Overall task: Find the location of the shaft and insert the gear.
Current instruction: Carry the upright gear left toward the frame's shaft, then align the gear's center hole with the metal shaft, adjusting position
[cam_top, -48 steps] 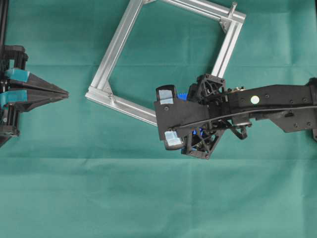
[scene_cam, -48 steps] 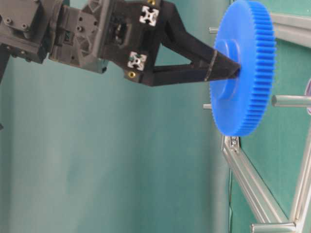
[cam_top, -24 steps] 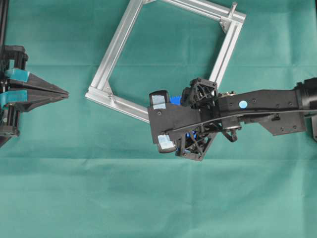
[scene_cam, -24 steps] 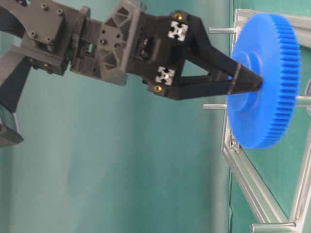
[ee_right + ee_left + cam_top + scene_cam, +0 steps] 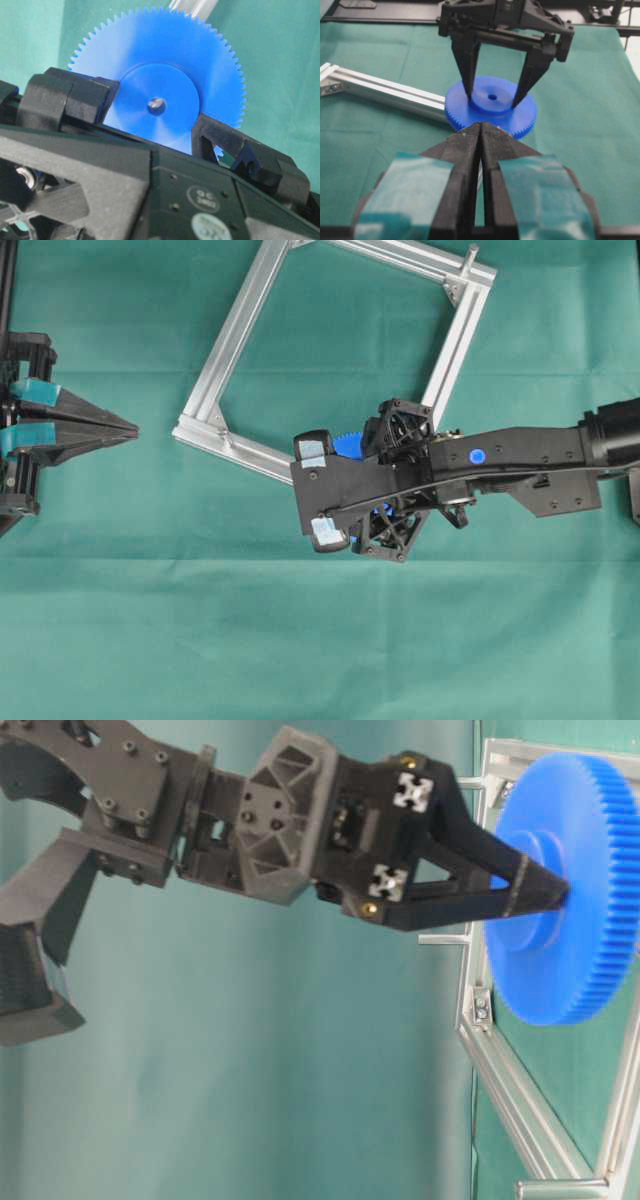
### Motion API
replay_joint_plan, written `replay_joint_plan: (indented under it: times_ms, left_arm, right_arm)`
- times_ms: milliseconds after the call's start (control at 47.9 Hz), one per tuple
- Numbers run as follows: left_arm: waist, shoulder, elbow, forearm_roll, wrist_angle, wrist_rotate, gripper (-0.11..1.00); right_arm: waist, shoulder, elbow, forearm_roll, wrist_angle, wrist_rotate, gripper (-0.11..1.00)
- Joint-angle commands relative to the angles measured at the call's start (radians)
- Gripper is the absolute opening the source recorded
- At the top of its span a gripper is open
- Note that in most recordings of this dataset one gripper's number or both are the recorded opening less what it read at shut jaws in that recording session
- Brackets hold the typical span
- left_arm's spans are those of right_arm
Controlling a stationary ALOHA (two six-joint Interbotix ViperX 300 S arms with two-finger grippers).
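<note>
1. A green cloth (image 5: 150, 640) is spread over the table, with an aluminium frame (image 5: 245, 325) at upper centre.
2. The gear (image 5: 491, 105) is clamped at its hub by the right gripper (image 5: 492, 100), at centre frame over the frame's rail.
3. The left gripper (image 5: 130, 427) is seen closed, empty, at the left edge.

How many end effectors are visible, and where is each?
2. The left end effector rests shut at the left edge of the overhead view; the right end effector grips the gear by its hub at the aluminium frame.

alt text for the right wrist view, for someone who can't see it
Close-up of the blue gear, held by its raised hub between the two black fingers of the right hand. Something silvery shows through the centre hole, and green cloth lies behind.
</note>
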Motion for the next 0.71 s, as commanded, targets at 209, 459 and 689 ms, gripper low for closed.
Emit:
replay_joint_plan:
  times_ms: [209, 459, 689]
  left_arm:
    - [0.002, 0.011, -0.023, -0.002, -0.005, -0.002, 0.01]
    - [0.002, 0.011, -0.023, -0.003, -0.005, -0.002, 0.01]
    - [0.002, 0.011, -0.025, -0.002, -0.006, -0.002, 0.01]
  right_arm:
    - [-0.003, -0.015, -0.031, -0.003, -0.011, -0.006, 0.69]
    - [-0.009, -0.003, -0.026, -0.003, -0.017, -0.008, 0.69]
    - [-0.011, 0.002, -0.026, -0.003, -0.043, -0.009, 0.69]
